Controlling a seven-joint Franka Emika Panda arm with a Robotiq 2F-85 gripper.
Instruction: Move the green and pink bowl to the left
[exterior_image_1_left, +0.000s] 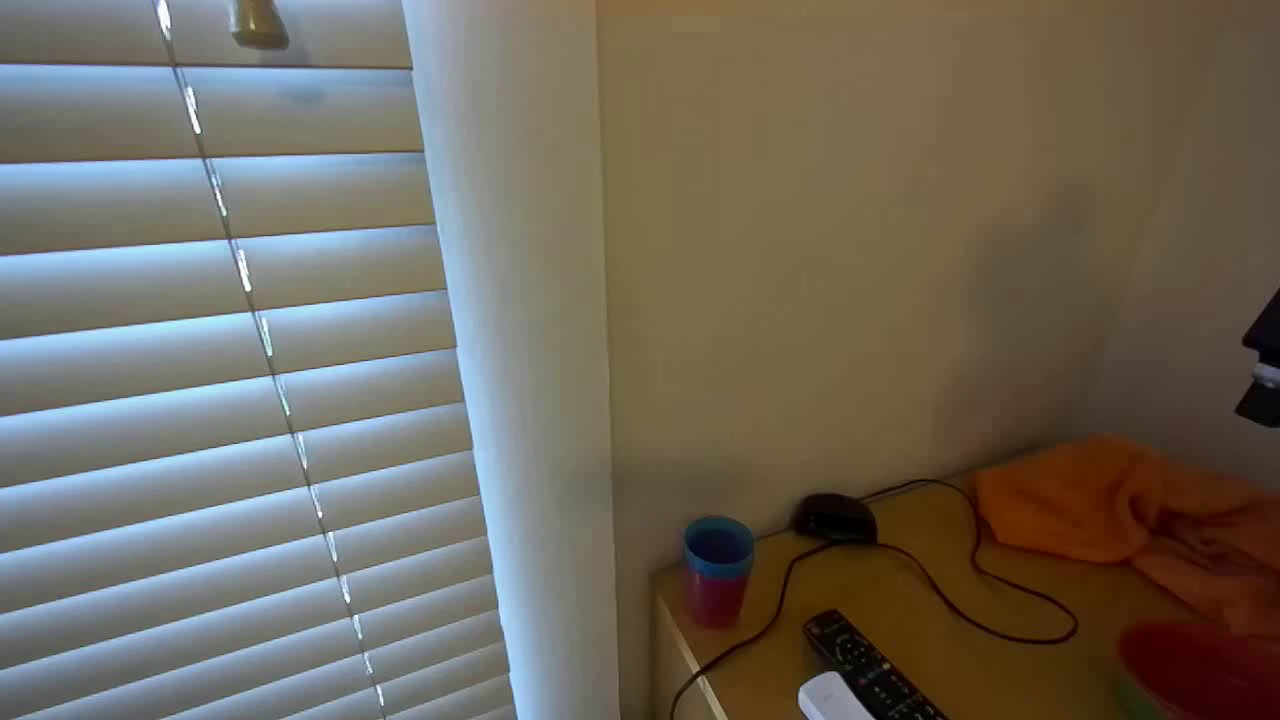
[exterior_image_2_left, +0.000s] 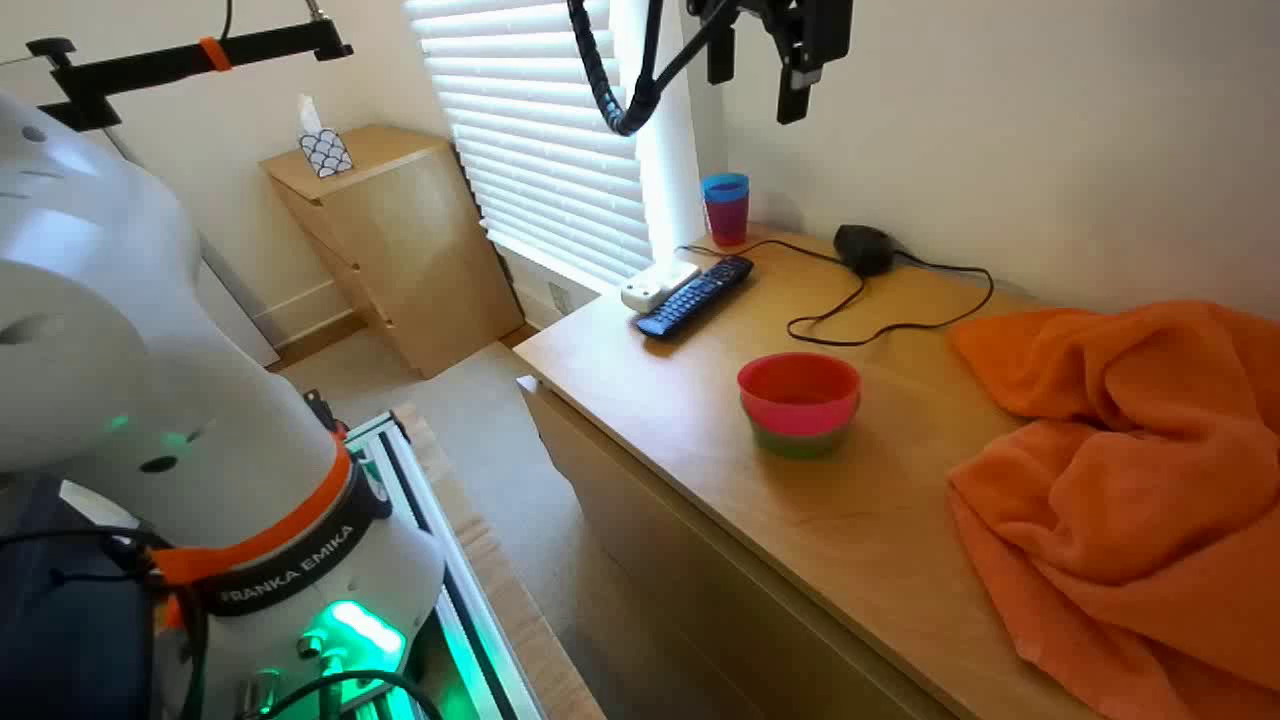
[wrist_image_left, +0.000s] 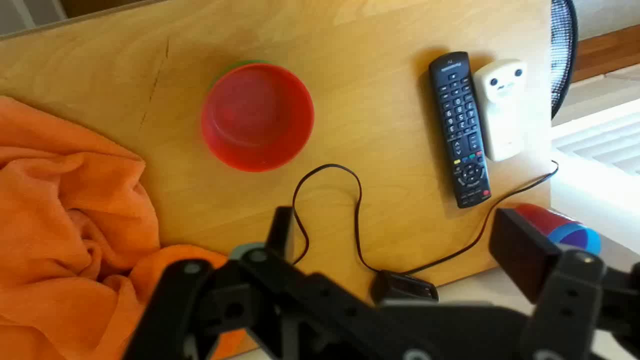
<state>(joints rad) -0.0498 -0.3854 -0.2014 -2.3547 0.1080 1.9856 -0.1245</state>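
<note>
Presently, the bowl (exterior_image_2_left: 800, 405) stands upright on the dresser (exterior_image_2_left: 650, 390), pink at the rim and upper wall, green at the base; whether it is one piece or two nested pieces cannot be told. In the wrist view its pink interior appears round and smooth, with a sliver of green past the rim at eleven o'clock. The gripper (wrist_image_left: 402, 237) is released: its fingers (wrist_image_left: 522, 255) are spread wide, above the dresser and well apart from the bowl. Take the bowl as the dial centre in the wrist view, with twelve at the top edge. A crumpled orange towel (wrist_image_left: 75, 225) occupies eight o'clock. A thin black cord (wrist_image_left: 356, 220) loops near the bowl, apart from it, between four and five o'clock, and runs to a small black device (wrist_image_left: 405, 287) near five o'clock. A black remote (wrist_image_left: 459, 130) lies at three o'clock, with a white device (wrist_image_left: 502, 112) just beyond it. A cup (wrist_image_left: 557, 227), red with a blue rim, stands between three and four o'clock, partly hidden by a gripper finger. In an exterior view, again dialled from the bowl, a patterned tissue box (exterior_image_2_left: 325, 152) sits at ten o'clock on a drawer unit (exterior_image_2_left: 430, 230), well apart from the dresser. Readable markings: "Panasonic" and "TV" on the remote, inverted in the wrist view; "FRANKA EMIKA" on a black band (exterior_image_2_left: 285, 572) around the arm (exterior_image_2_left: 230, 430).
</note>
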